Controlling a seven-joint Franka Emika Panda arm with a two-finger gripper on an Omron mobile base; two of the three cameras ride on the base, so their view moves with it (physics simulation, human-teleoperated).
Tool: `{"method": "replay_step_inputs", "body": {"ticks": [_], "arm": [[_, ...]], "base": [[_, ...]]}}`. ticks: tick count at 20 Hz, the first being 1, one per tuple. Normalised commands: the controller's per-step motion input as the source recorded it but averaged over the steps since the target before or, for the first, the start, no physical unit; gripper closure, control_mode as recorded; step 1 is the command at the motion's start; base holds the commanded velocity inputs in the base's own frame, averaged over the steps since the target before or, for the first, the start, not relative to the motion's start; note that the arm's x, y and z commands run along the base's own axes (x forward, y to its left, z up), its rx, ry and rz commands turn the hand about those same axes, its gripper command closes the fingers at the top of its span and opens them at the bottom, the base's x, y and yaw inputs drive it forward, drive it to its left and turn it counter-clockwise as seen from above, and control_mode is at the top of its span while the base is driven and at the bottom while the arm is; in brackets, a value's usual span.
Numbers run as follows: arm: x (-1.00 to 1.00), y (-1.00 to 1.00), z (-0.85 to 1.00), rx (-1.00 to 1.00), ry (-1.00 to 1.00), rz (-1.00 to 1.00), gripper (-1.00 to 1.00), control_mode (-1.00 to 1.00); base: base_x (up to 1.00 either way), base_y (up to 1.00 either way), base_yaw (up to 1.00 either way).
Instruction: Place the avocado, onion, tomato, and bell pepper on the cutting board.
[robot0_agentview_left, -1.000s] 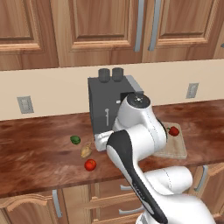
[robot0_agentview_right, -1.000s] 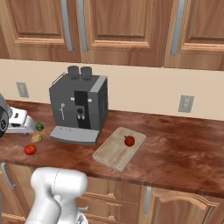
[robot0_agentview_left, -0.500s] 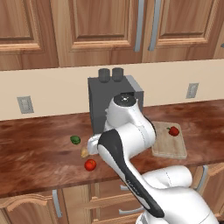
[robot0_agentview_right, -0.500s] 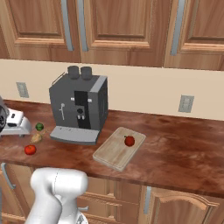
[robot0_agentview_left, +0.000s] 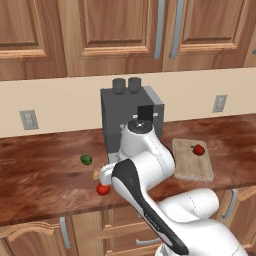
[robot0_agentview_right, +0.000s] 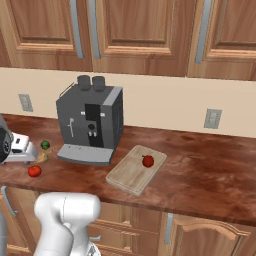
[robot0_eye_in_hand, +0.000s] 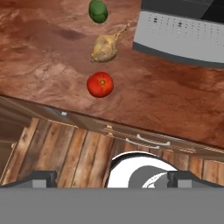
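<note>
The red bell pepper (robot0_agentview_left: 198, 149) (robot0_agentview_right: 147, 161) lies on the pale wooden cutting board (robot0_agentview_left: 186, 167) (robot0_agentview_right: 127, 175), right of the coffee machine. Left of the machine, three things lie in a line on the counter: the green avocado (robot0_eye_in_hand: 98, 11) (robot0_agentview_left: 86, 160) (robot0_agentview_right: 45, 145), the tan onion (robot0_eye_in_hand: 105, 47) (robot0_agentview_right: 42, 157) and the red tomato (robot0_eye_in_hand: 100, 84) (robot0_agentview_left: 103, 189) (robot0_agentview_right: 34, 171). My gripper (robot0_eye_in_hand: 113, 179) hangs open above the counter's front edge, near the tomato, with nothing between its fingers. In the left base view my hand partly covers the onion.
A dark grey coffee machine (robot0_agentview_left: 131, 120) (robot0_agentview_right: 90, 125) stands at the back of the counter between the vegetables and the board; its tray (robot0_eye_in_hand: 183, 35) reaches close to the onion. Wooden drawer fronts (robot0_eye_in_hand: 65, 148) lie below the counter edge.
My arm has shifted a little left and down, from near the onion toward the tomato. The bell pepper has stayed on the board.
</note>
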Motion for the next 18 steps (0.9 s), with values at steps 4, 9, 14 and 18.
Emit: {"method": "replay_step_inputs", "body": {"ticks": [4, 9, 14, 18], "arm": [[0.00, 0.00, -0.26, 0.00, 0.00, 0.01, -1.00, -1.00], [0.00, 0.08, -0.21, 0.00, 0.00, 0.01, -1.00, -1.00], [0.00, 0.13, -0.18, 0.00, 0.00, 0.02, -1.00, -1.00], [0.00, 0.08, -0.18, 0.00, 0.00, 0.02, -1.00, -1.00]], "base": [[0.00, 0.00, 0.00], [0.00, 0.00, 0.00], [0.00, 0.00, 0.00], [0.00, 0.00, 0.00]]}}
